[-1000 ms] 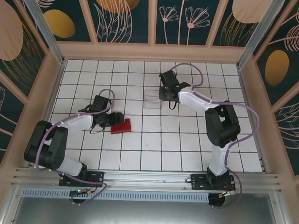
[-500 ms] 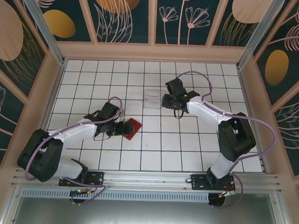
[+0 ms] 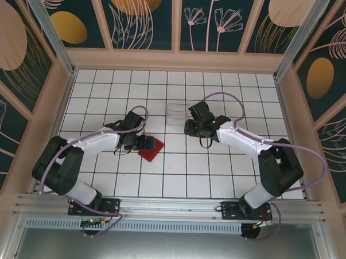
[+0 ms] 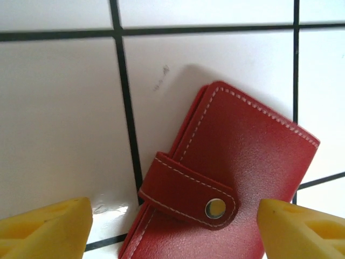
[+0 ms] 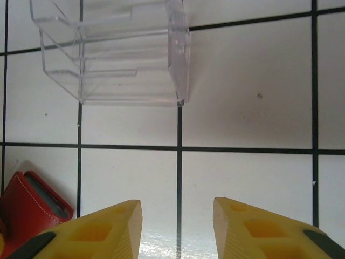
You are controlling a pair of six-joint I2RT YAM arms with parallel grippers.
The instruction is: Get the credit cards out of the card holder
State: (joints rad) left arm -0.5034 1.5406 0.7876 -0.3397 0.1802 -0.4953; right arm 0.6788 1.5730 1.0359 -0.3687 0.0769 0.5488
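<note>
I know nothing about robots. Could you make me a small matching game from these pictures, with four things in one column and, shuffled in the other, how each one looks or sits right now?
Things:
1. card holder
2. clear tray
3. left gripper
4. right gripper

States:
A. jaws apart above bare tile, nothing between them
B. red, folded shut, snap strap fastened
C. jaws wide, one finger on each side of the card holder
D. see-through, standing on the white tiles

Pairs: 1-B, 2-D, 3-C, 4-A
</note>
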